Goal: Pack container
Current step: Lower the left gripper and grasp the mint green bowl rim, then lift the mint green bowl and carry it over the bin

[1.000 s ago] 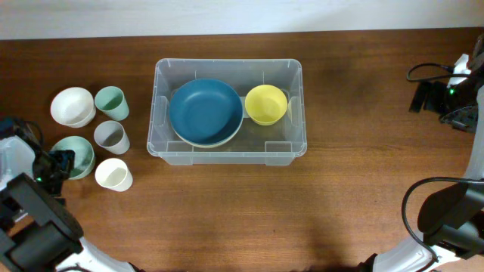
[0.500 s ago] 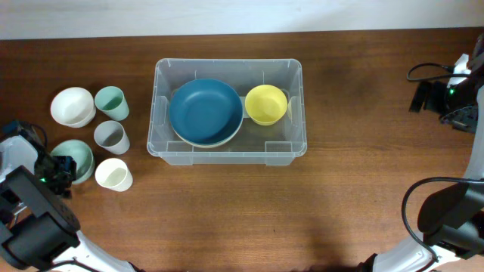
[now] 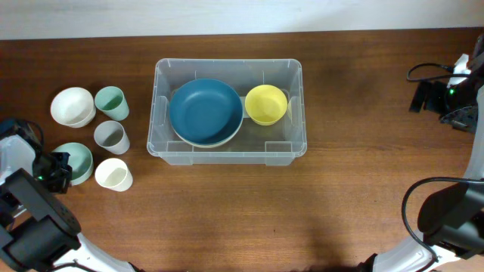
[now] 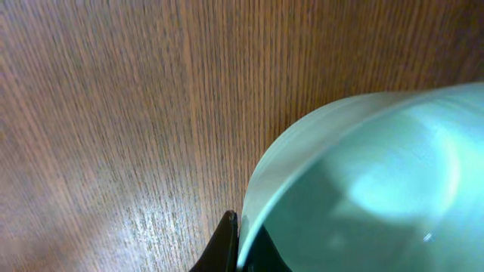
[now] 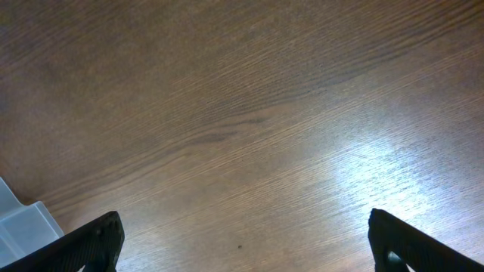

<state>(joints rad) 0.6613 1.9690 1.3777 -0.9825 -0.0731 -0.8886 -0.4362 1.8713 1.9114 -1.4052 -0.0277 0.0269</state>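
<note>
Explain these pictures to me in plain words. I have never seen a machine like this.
This is a robot with two arms at a wooden table. The overhead picture looks straight down; the other two come from a camera on each wrist. In the middle stands a clear container holding a blue bowl and a yellow bowl. To its left sit a white bowl, a green cup, a grey cup, a cream cup and a pale green bowl. The left arm has its jaws astride that bowl's rim; they are pinching it. The right arm is off to the side, jaws wide open over bare wood, holding nothing.
</note>
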